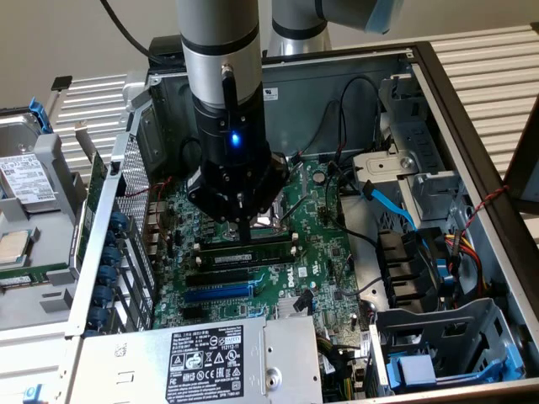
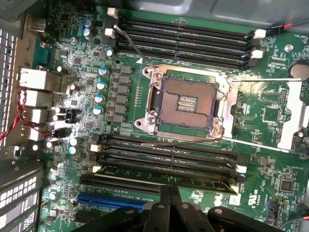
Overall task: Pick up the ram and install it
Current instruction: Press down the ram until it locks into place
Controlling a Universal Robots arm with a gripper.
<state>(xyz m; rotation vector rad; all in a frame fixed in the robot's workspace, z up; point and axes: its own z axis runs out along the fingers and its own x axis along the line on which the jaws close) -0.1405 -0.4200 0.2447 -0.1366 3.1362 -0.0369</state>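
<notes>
The ram [image 1: 244, 250] sits edge-up in one of the black memory slots [image 2: 169, 159] on the near side of the CPU socket [image 2: 186, 104], a thin green stick with dark chips running across the board; in the wrist view it appears as the green strip [image 2: 164, 175] in the slot closest to the camera, at roughly 6 o'clock from the socket. The gripper [image 1: 242, 231] stands directly above it, fingers [image 2: 170, 205] pressed together into one narrow tip that bears down on or hangs just over the stick's top edge near mid-length; contact itself I cannot confirm. Judgement: seating looks under way, not proven complete, since the end latches are too small to read. Risks from here: a single central push can bow the stick or seat one end and leave the other proud; if the notch is off the slot key, more force stresses the slot and the green motherboard [image 1: 324, 244] beneath. A tip sliding off the thin edge would land on the neighbouring slot at 12 o'clock or toward the blue expansion slot [image 1: 219, 292] at 6 o'clock. The open socket at 12 o'clock carries exposed contacts and a raised lever wire [image 2: 270, 79]; a sideways drift of the arm could snag it. Loose cables [image 1: 354, 151] hang at 2 o'clock from the ram, and the power supply [image 1: 210, 362] lies at 6 o'clock, crowding any retreat.
</notes>
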